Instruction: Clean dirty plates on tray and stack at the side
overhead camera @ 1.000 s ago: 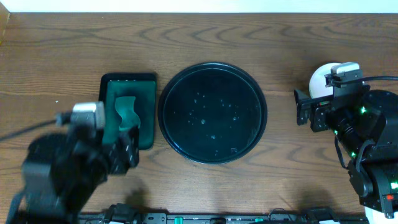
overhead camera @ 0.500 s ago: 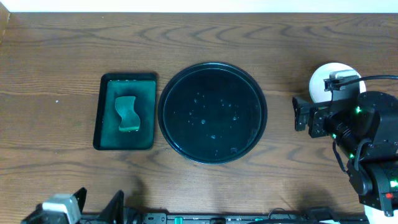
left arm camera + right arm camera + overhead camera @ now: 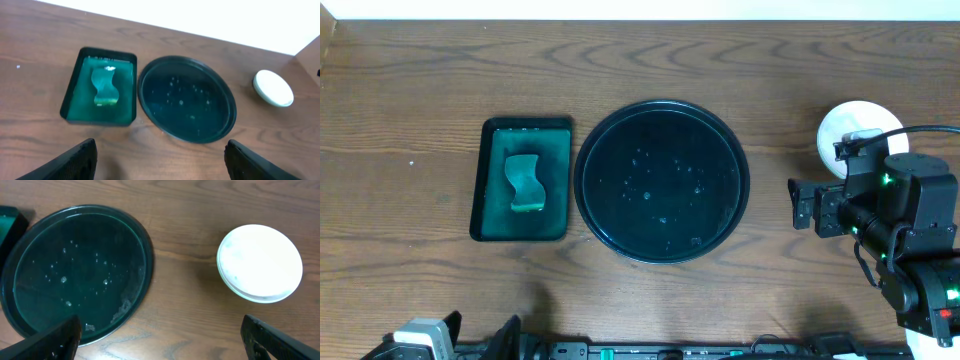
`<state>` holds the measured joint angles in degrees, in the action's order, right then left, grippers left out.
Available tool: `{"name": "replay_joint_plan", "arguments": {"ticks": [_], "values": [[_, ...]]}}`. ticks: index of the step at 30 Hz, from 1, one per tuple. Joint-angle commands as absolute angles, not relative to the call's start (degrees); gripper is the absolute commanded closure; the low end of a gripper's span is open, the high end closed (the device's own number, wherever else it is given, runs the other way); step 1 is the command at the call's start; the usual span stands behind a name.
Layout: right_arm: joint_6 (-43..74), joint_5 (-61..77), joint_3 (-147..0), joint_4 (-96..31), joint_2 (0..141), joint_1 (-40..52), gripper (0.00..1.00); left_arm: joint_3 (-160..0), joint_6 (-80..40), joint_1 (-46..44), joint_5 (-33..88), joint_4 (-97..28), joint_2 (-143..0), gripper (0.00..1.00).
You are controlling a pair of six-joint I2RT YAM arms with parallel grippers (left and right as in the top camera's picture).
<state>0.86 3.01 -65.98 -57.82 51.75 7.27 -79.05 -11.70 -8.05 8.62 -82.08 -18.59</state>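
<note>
Wood table: tray bare, plates stacked at its 3 o'clock. Prob. stiff, slick, chippable; take by rim. Left gripper & right gripper both wide, empty.

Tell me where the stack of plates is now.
In the overhead view, the stack of plates sits on the wooden table, right of the black round tray and apart from it.
</note>
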Motion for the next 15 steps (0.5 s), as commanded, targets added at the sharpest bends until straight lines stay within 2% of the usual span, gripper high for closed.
{"name": "replay_joint_plan", "arguments": {"ticks": [1,15], "values": [[1.7,2.9,-66.8,-58.0,51.7,7.6,0.01,-79.4,-10.7,-8.3,8.3,-83.8,-18.7,0.18],[1.7,2.9,-66.8,-58.1,51.7,7.6,0.01,-79.4,-10.7,-8.3,8.3,-91.5,-18.7,0.18]]}}
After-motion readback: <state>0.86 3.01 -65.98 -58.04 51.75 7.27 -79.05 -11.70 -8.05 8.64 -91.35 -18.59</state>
